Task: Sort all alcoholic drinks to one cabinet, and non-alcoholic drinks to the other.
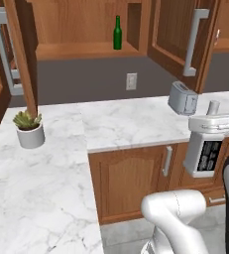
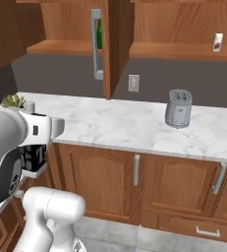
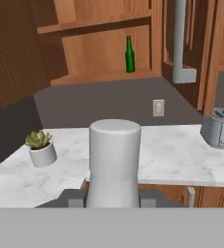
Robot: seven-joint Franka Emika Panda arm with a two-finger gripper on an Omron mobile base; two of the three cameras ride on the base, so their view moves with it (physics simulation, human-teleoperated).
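Holding a bottle off the surface, green bottle already shelved

Pincer [image 3: 112,201] is pinching the white squarish bottle [image 1: 205,149] near its top. Fingers [image 3: 74,199] sit on either side of the grey cap [image 3: 114,162], which fills the middle of the hand view. From the left base view the bottle hangs upright off the arm, in front of the lower cabinet doors, black label facing out. It is clear of the marble surface [image 1: 126,124], not resting on anything. From the right base view the same bottle shows partly behind the arm, label dark, lettering too small to read.

Green bottle [image 1: 117,32] stands upright on the bottom shelf of the open left upper cabinet [image 1: 81,30], near the shelf's right end. Its cap is too small to make out.

Small white carton [image 2: 217,42] with a red-pink mark stands on the shelf of the right upper cabinet [image 2: 184,29], well apart from the green bottle. A cabinet door [image 2: 109,49] stands open between the two compartments.

Grey toaster [image 2: 178,108] sits on the surface under the right cabinet, near the back wall. Potted plant [image 1: 29,129] sits on the surface at the left corner. Wall outlet [image 1: 131,81] is between them on the backsplash.
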